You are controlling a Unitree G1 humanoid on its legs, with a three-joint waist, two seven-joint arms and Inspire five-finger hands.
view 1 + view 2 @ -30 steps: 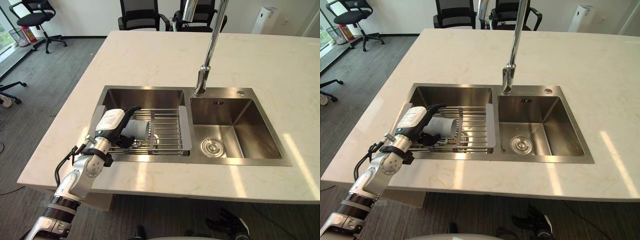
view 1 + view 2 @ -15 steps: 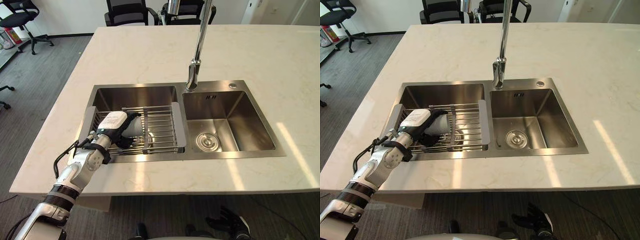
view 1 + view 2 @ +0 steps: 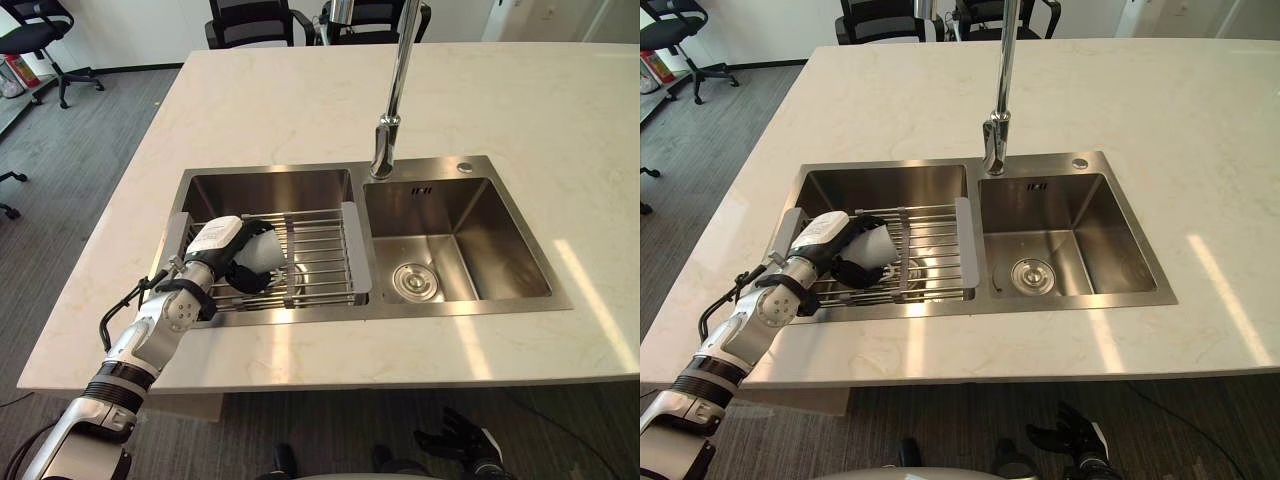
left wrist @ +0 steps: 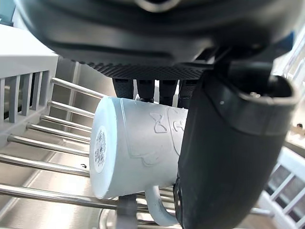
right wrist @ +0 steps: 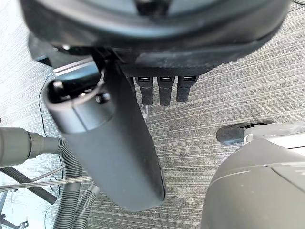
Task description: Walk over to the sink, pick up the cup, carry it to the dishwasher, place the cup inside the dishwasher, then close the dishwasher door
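Cup point(image 4: 138, 148), sideways on left-basin rack point(image 3: 325, 250); your left hand point(image 3: 215, 240) curled round it (handle down among bars): lifting could snag.

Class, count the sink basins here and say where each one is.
2: left basin under the rack, where the left hand grips the cup; right basin beside it.
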